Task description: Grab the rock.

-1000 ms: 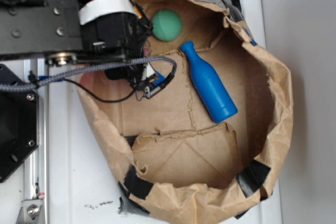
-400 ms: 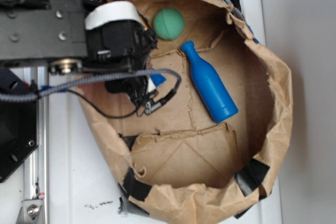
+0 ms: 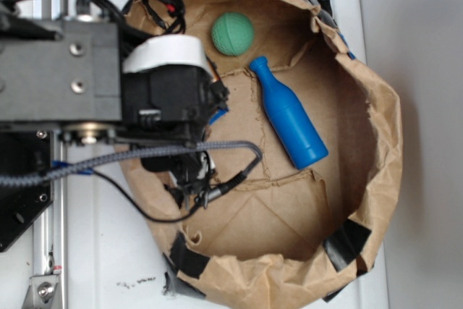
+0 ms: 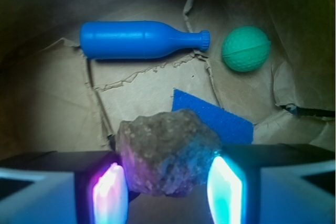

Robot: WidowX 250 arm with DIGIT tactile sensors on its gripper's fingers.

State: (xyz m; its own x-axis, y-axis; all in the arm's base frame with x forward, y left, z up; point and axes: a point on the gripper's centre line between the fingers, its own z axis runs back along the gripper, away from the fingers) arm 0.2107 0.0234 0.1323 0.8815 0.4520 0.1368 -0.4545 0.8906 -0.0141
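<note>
Rock [image 4: 167, 151] sits bottom centre of the wrist view, between the glowing pads of the gripper [image 4: 167, 184], which pinches it on both flanks. Judgement: keep squeeze steady and lift straight, as lumpy faces could slip. Blue bottle [image 4: 140, 40] and green ball [image 4: 245, 49] lie close together, upper frame, inside the paper bag [image 3: 376, 128].

The rock [image 4: 167, 152] is hidden under the arm in the exterior view; the wrist view crops the gripper [image 4: 167, 187].

Odds and ends in a brown paper bag [image 3: 376, 142]

A blue bottle [image 4: 139, 40] lies on its side beside a green ball [image 4: 245, 49] (dimpled); a blue patch [image 4: 212, 120] is nearby.
</note>
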